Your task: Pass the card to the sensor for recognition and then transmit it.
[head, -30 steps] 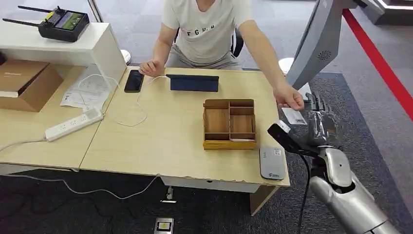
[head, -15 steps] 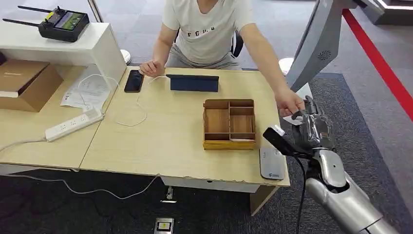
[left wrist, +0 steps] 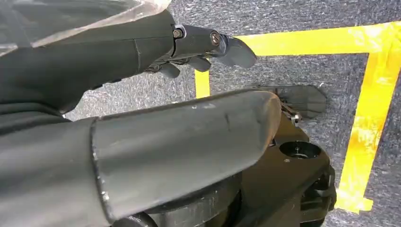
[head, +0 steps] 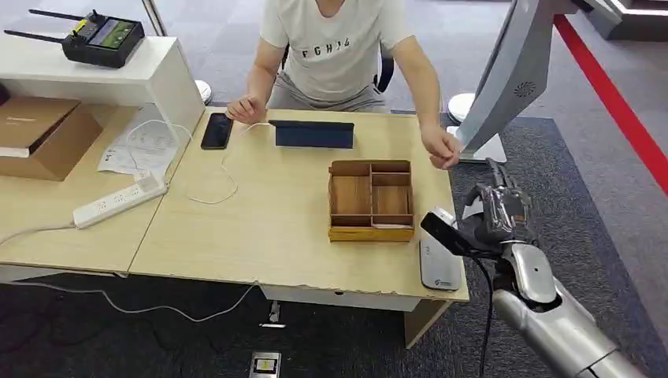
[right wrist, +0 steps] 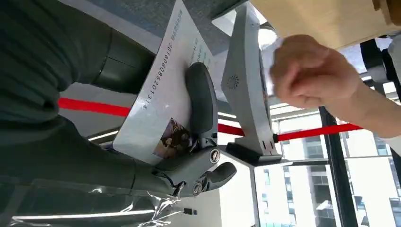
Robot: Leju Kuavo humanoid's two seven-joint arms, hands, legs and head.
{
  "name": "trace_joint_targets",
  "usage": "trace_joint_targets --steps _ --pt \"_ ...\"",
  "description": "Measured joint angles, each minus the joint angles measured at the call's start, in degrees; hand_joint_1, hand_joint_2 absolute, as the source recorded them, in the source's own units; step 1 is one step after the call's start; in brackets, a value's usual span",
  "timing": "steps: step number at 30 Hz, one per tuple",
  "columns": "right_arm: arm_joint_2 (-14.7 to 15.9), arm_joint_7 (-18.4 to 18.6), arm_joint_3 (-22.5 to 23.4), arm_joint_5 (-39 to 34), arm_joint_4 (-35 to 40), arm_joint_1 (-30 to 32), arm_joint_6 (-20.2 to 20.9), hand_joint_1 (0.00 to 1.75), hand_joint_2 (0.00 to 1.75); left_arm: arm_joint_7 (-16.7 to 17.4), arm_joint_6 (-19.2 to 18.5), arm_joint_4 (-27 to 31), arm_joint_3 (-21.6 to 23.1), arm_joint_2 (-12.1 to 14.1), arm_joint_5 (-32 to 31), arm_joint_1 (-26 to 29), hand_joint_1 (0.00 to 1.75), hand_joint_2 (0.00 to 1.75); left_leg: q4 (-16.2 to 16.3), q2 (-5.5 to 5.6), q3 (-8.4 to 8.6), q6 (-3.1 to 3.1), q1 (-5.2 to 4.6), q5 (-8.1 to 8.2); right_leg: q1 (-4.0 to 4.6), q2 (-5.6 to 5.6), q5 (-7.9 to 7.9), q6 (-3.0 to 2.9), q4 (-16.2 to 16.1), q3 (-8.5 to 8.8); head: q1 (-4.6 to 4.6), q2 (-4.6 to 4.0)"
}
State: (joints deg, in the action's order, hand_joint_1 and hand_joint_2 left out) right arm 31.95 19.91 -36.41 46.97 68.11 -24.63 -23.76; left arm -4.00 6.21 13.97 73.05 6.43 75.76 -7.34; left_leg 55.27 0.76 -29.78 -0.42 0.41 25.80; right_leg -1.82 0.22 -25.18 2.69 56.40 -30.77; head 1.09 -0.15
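Observation:
My right hand (head: 501,209) hangs just off the table's right edge and holds a white card (head: 473,209). In the right wrist view the card (right wrist: 161,106), printed with a number and a small photo, is pinched under the hand's thumb (right wrist: 200,101). The grey card sensor (head: 439,264) lies flat at the table's near right corner, just left of that hand. A person's hand (head: 441,148) hovers over the table's right edge, apart from the card. My left hand (left wrist: 142,99) hangs over the floor with its fingers apart and nothing in it.
A wooden compartment box (head: 370,201) stands just behind the sensor. A dark tablet (head: 313,134), a phone (head: 216,131) and a white cable lie further back near the seated person. A grey stand (head: 512,71) rises at the right. A power strip (head: 118,201) lies at the left.
The person let go of the card and drew the hand back over the table. My right hand now holds the card alone and has shifted slightly left toward the table edge.

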Motion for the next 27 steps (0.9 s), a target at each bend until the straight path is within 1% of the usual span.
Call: trace_joint_targets --steps 5,10,15,20,27 --pt "-0.1 -1.0 -0.7 -1.0 -0.5 0.4 -1.1 1.75 1.75 0.2 0.1 0.0 0.0 0.0 0.1 0.0 0.0 0.0 0.0 0.0 0.0 0.0 0.01 0.0 0.01 0.0 0.0 0.0 0.0 0.0 0.0 0.0" --pt "-1.0 -2.4 -1.8 -4.2 -2.1 1.3 -2.3 1.75 1.75 0.7 0.2 0.0 0.0 0.0 0.3 0.0 0.0 0.0 0.0 0.0 -0.01 0.0 0.02 0.0 0.01 0.0 -0.01 -0.01 0.0 0.0 0.0 0.0" --pt "-2.4 -3.7 -3.0 -6.5 -5.3 2.0 -3.5 1.75 1.75 0.6 1.0 0.0 0.0 0.0 0.9 0.0 0.0 0.0 0.0 0.0 -0.01 0.0 0.04 0.0 0.03 0.0 -0.01 -0.01 0.0 -0.01 0.0 0.0" --pt "-3.3 -5.0 -4.0 -8.4 -8.4 2.5 -5.0 1.75 1.75 0.4 1.1 0.0 0.0 0.0 0.9 0.0 0.0 0.0 0.0 0.0 -0.01 0.0 0.04 0.0 0.03 0.01 0.0 -0.01 0.0 -0.01 0.0 0.0" --pt "-4.8 -6.7 -4.9 -9.9 -12.9 2.4 -5.2 1.75 1.75 0.7 1.7 0.0 0.0 0.0 1.1 0.1 0.0 0.0 0.0 0.0 -0.02 0.0 0.05 0.0 0.04 0.01 0.0 -0.01 0.0 -0.02 0.0 0.0"
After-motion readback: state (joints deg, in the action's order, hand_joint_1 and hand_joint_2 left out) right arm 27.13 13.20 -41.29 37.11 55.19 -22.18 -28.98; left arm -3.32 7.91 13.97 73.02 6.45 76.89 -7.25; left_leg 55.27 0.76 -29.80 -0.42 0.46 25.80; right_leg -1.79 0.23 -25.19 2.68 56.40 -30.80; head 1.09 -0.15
